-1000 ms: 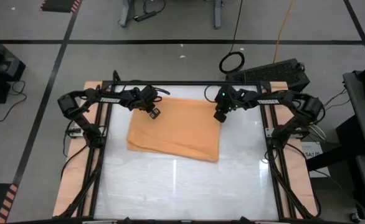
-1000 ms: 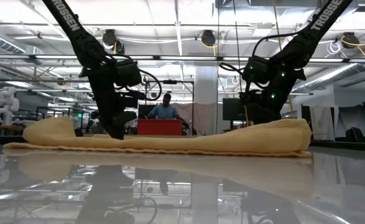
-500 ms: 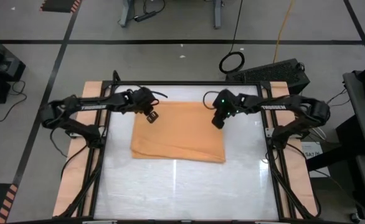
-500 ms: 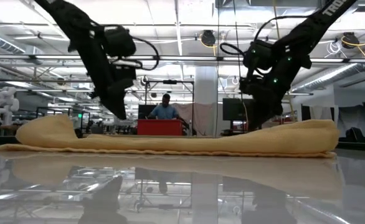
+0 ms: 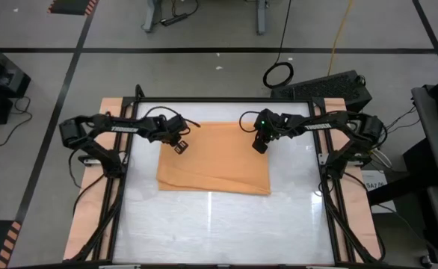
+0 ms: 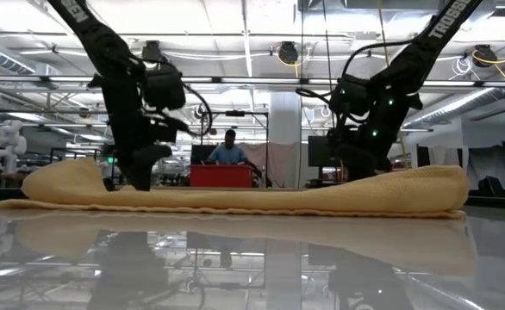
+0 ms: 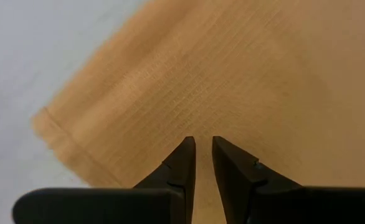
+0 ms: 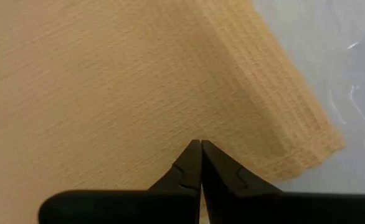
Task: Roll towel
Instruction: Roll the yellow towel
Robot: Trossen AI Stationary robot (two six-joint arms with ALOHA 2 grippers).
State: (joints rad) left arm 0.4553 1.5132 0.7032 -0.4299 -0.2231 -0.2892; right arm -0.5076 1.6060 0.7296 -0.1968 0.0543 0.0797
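Note:
The orange-tan towel (image 5: 213, 161) lies flat on the white tabletop, folded in layers that show at its side edge (image 8: 294, 124). My left gripper (image 5: 179, 146) stands over the towel's far left part, fingers pointing down with a narrow gap between them (image 7: 199, 144). My right gripper (image 5: 258, 145) stands over the towel's far right part with its fingers shut (image 8: 200, 144). In the low view both grippers' tips, left (image 6: 140, 182) and right (image 6: 356, 172), reach down to the towel's top (image 6: 235, 200). My left gripper points down at the towel's far left part (image 7: 201, 118), near its left edge; I cannot tell whether the tips touch the cloth. My right gripper points down with shut tips at the towel's far right part (image 8: 198, 124), near its side edge; I cannot tell whether it touches.
A black frame (image 5: 226, 101) borders the tabletop. Bare white table (image 5: 219, 232) stretches from the towel's near edge to the table's near edge. In the low view a person (image 6: 228, 151) and a red box (image 6: 221, 176) show in the room behind.
The towel has slid toward the table's right edge and squared up; its near edge, slanted before, now lies level. It has stayed put for the last half second. The left gripper rose clear of the towel, then came down again over its far part.

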